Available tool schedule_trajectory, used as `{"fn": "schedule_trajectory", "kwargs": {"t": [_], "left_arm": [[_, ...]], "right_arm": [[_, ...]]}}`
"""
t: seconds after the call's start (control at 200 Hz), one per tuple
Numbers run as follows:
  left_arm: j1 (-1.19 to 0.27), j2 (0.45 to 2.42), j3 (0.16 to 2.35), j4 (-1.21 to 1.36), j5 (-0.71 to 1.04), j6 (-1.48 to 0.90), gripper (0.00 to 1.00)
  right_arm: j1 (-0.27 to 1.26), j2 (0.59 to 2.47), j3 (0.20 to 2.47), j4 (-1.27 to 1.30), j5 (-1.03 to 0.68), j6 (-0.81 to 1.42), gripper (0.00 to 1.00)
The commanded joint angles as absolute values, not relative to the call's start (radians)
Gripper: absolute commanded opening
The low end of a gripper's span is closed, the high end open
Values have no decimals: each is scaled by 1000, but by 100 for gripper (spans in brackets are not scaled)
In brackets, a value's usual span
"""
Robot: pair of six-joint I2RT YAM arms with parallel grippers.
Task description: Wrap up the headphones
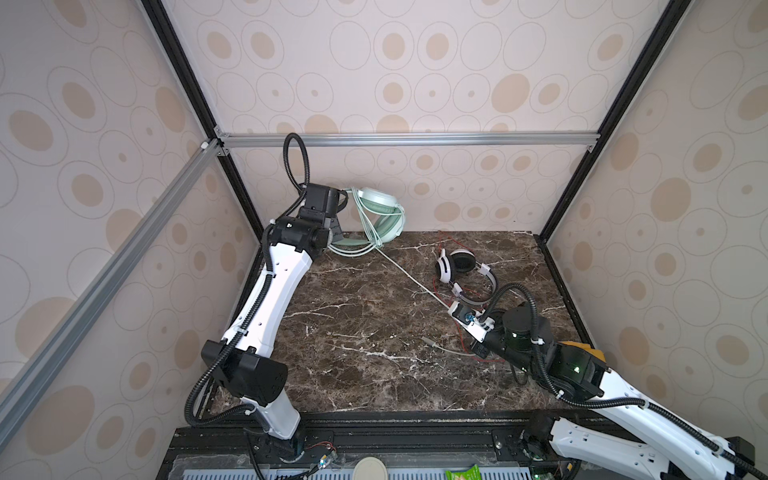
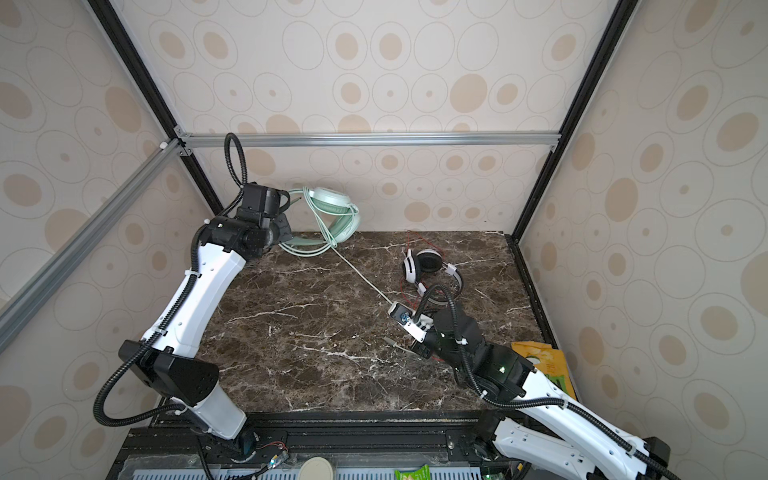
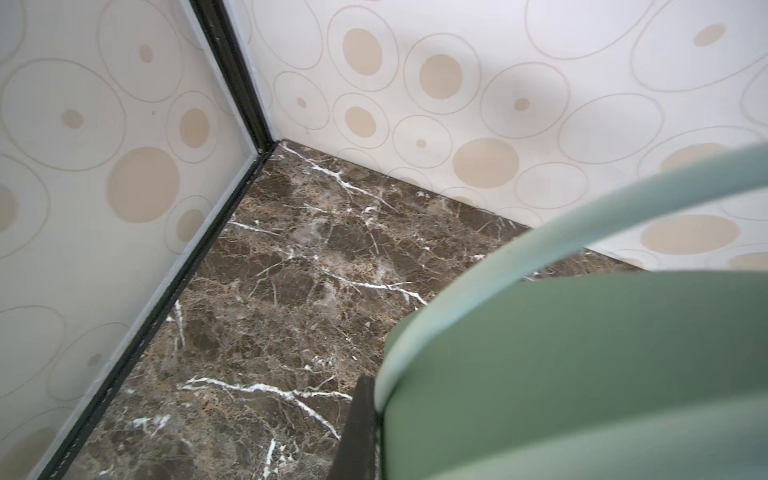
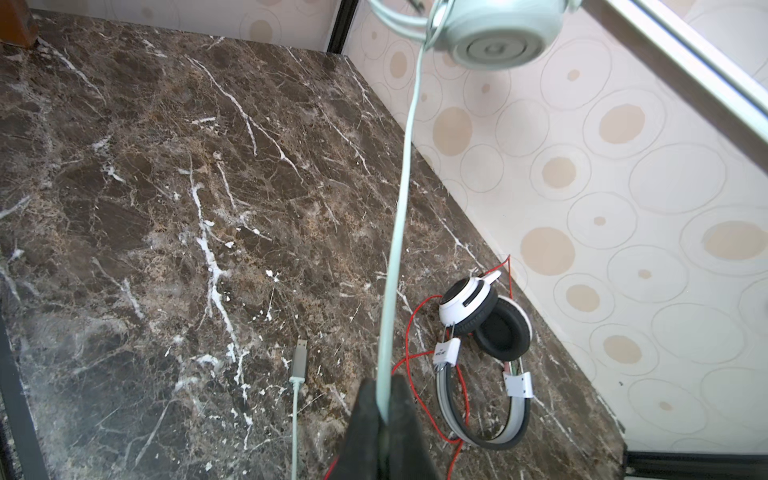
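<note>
Left jaws clamp the green headset point(image 1: 379, 204) aloft; right jaws pinch its cable point(image 4: 401, 208) taut so I can wind it.

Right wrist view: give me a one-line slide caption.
Right end effector shut on the pale green cable, running straight to the mint-green headset; the white-and-black headset lies on the marble tabletop.

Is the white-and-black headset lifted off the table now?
No, the white-and-black headset rests with its earcups and headband on the marble table.
</note>
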State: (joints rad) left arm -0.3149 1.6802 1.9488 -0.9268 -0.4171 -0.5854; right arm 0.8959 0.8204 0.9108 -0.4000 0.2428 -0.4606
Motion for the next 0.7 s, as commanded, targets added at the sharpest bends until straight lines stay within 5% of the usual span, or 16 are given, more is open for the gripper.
{"fn": "schedule_trajectory", "kwargs": {"t": [0.0,0.335,0.695], "left_arm": [[-354,1698,1922,-884,-645,-609,0],[-507,1692,1799,-924,-870,-606,0],[-577,1487,1520,-697,-638,-345,0]], "right_arm": [[943,874,1010,-445,300,-574,0],[1026,1088,1261,-371,418,-776,0],[916,1303,1483,-246,352,-865,0]]}}
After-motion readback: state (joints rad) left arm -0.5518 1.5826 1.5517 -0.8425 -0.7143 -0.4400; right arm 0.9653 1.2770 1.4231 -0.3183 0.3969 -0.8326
